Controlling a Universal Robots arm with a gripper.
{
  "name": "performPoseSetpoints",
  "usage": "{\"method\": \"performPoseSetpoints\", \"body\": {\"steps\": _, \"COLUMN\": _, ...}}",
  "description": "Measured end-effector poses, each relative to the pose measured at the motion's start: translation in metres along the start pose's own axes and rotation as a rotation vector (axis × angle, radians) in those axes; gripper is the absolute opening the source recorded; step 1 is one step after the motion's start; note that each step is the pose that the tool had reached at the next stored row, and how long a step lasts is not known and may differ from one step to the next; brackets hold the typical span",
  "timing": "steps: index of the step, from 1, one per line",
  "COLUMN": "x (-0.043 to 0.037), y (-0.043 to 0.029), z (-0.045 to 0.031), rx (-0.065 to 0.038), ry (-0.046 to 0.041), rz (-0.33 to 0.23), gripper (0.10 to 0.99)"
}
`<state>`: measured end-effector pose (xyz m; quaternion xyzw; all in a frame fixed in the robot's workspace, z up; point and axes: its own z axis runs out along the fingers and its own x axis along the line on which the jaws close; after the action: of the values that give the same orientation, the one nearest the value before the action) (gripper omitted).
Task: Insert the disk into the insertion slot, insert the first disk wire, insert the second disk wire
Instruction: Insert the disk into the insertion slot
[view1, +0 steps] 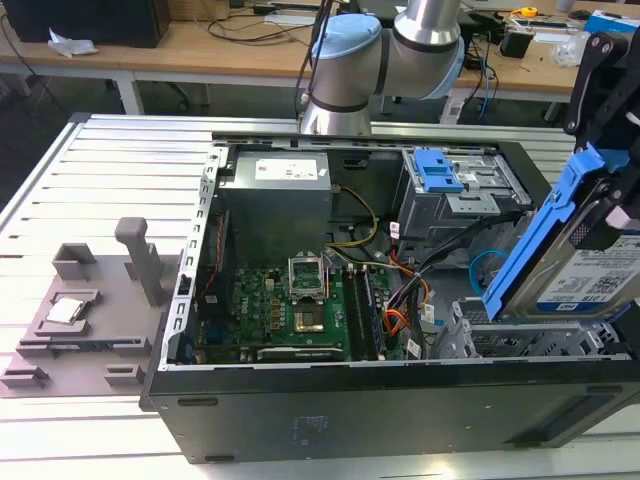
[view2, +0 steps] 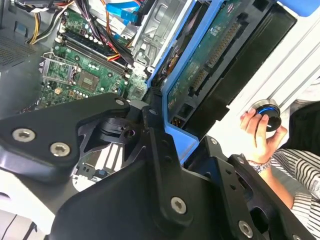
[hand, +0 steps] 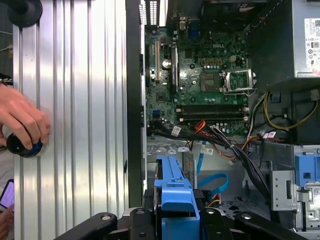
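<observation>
My gripper (hand: 177, 215) pinched tight on silver hard drive in bright blue plastic carrier (view1: 585, 265), jaws closed against carrier sides. Drive tilted, lower end right by perforated silver metal cage slot (view1: 520, 342), not seated; contact unclear. White label (view1: 600, 283) carries print, too small to read.

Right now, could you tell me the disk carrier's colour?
The disk carrier is bright blue, clearest in the exterior view.

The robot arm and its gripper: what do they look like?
The arm is built of silver metal tubes with rounded light-blue caps at the joints. The gripper is black, made of flat angular links dotted with silver screw heads.
</observation>
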<state>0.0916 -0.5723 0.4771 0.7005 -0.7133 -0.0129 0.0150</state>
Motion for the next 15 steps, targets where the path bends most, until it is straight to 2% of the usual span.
{"method": "performPoseSetpoints", "body": {"steps": 6, "x": -0.0010, "y": 0.0030, "z": 0.0075, "rx": 0.000, "ry": 0.0000, "rz": 0.000, "gripper": 0.369}}
{"method": "performPoseSetpoints", "body": {"steps": 13, "x": -0.0114, "y": 0.0029, "z": 0.0163, "rx": 0.000, "ry": 0.0001, "rz": 0.000, "gripper": 0.369}}
{"method": "performPoseSetpoints", "body": {"steps": 15, "x": -0.0181, "y": 0.0010, "z": 0.0209, "rx": 0.000, "ry": 0.0002, "rz": 0.000, "gripper": 0.369}}
